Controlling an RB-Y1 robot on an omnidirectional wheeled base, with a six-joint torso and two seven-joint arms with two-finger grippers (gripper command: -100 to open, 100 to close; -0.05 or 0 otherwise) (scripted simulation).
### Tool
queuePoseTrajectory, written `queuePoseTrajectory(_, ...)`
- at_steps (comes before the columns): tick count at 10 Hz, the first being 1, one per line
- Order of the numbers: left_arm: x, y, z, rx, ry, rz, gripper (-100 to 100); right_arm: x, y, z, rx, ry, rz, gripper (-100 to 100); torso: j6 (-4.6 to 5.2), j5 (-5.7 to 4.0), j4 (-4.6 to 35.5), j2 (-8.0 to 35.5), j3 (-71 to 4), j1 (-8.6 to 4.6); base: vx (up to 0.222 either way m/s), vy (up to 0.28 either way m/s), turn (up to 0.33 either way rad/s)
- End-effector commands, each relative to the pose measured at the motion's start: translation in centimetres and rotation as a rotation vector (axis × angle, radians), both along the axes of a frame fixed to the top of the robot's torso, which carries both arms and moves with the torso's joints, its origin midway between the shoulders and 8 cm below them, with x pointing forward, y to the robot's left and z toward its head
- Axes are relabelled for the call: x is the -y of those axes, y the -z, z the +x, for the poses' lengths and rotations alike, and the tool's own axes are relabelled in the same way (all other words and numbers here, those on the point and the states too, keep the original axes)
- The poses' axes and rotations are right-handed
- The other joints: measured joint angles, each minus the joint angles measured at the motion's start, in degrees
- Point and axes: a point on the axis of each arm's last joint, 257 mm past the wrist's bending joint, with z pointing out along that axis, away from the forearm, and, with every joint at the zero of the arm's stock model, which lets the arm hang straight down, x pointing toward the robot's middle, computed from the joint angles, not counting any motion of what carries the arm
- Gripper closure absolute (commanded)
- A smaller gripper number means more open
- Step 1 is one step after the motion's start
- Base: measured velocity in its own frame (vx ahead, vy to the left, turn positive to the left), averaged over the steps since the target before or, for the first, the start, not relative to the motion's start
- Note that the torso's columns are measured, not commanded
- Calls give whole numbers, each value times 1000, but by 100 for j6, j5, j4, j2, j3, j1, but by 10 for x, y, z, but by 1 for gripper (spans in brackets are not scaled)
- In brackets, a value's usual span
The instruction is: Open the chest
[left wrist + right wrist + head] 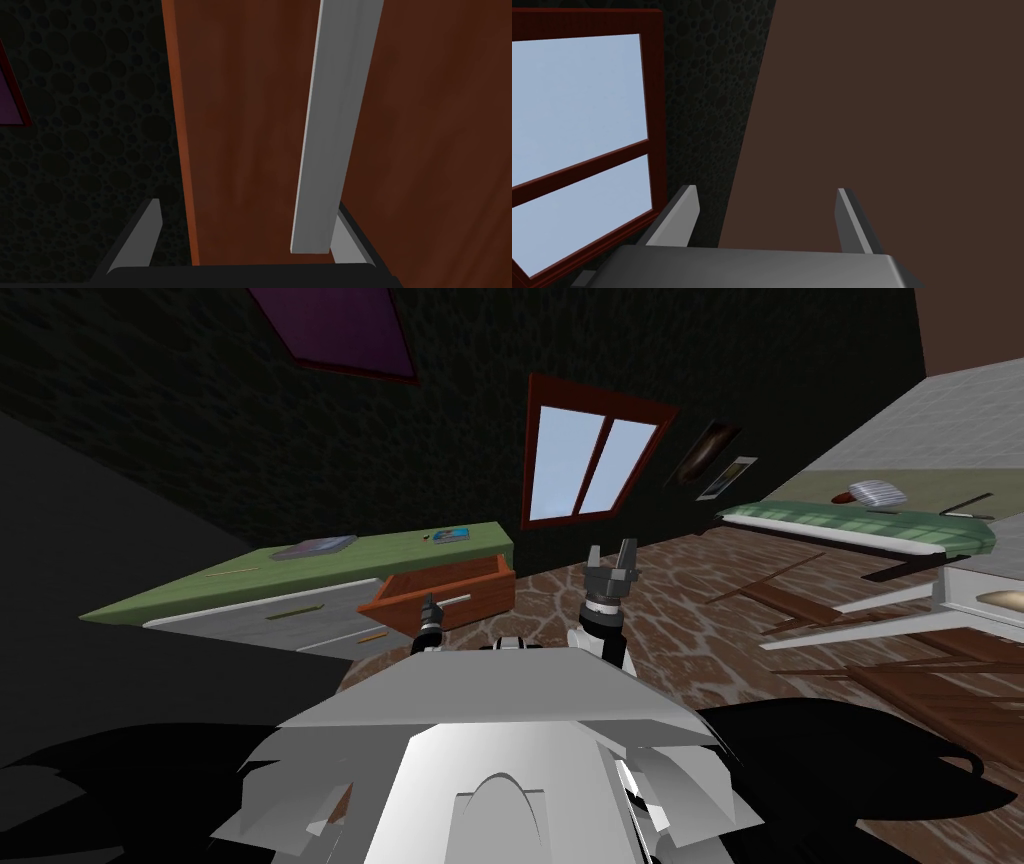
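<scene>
Standing at the left of the scene, the chest (290, 613) has a green top and pale fronts; one red-brown drawer (445, 588) juts out at its right end, so the task looks partly done.

The left gripper (247, 204) faces the drawer front; its jaws stand spread and pinch nothing. The grey handle (325, 125) runs between them, well off centre; its end lies just beside one finger (350, 240); contact between bar and finger cannot be told. The right gripper (612, 548) is raised to the right of the drawer, well apart from it; its jaws are spread and empty.

Probable faults from this state:

1. Pulling with the jaws spread; nothing holds the bar, so the hand would come away and the drawer would stay put.
2. Closing as placed; the grip would land at the bar's end, where it may slip off.
3. Pulling off the drawer's line; the drawer may bind in the chest.
4. Pulling too far; the drawer may leave the chest and drop to the floor.
</scene>
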Motion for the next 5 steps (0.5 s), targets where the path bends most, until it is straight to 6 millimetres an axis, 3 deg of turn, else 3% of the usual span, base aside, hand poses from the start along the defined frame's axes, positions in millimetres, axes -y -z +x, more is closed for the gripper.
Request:
queuePoseTrajectory(1, 0, 1, 0, -4, 0, -1, 0, 0, 0, 0, 0, 0, 0, 0, 0, 4, -4, 0, 3, 0, 0, 0, 0)
queuePoseTrajectory(5, 0, 3, -1, -11, -1, -3, 0, 0, 0, 0, 0, 0, 0, 0, 0, 12, -12, -10, -3, 10, 0, 0, 0)
